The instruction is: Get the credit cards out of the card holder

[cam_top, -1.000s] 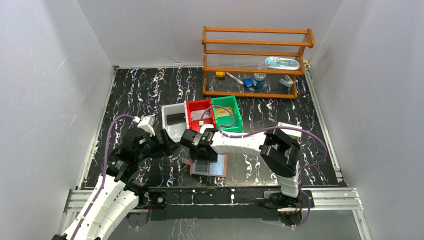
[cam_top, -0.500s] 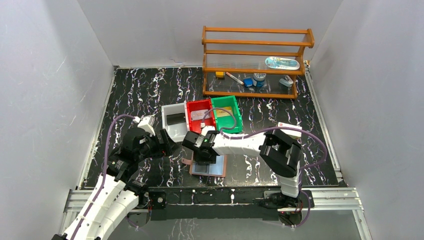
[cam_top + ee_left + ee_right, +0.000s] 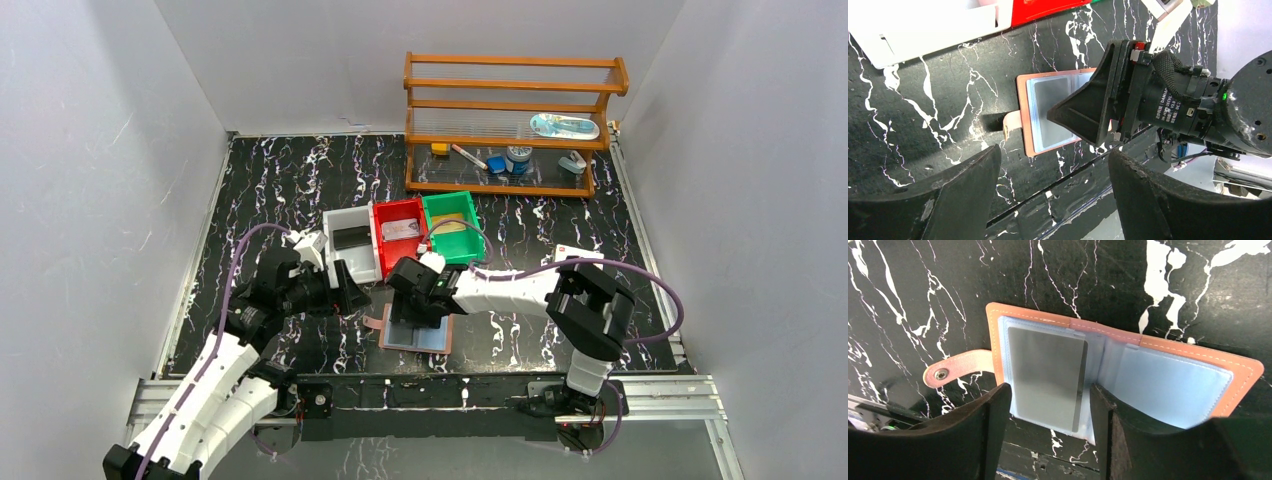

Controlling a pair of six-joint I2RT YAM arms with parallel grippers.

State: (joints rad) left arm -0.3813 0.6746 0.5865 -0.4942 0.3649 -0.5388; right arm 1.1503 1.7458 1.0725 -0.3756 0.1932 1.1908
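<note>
Remote view, card holder (image 3: 425, 340) lying open and flat on the black marbled table (image 3: 290, 180) near its front edge, between my two arms, strap tab (image 3: 955, 371) out to the left. Compared with a second ago, I see the right gripper (image 3: 414, 306) has turned slightly, its fingers staying over the holder, its elbow swung further out; the left gripper (image 3: 350, 292) has also edged closer, and the holder itself has not moved. In the right wrist view a dark grey card (image 3: 1048, 375) sits in the left clear pocket, while the right pocket (image 3: 1168, 390) looks empty. The right jaws stand apart, one on each side of that card's lower end; I cannot tell whether they touch its edges, and nothing is lifted. The left jaws are wide apart and hold nothing, aimed at the holder from just beside it. I judge that this realignment sets up the pull on the grey card: the next move calls for closing on its exposed edge and sliding it along the pocket, with the left arm placed to pin the leather should it drag. A pale flat item (image 3: 400, 230) lies in the red bin (image 3: 379, 228), possibly a card already out
</note>
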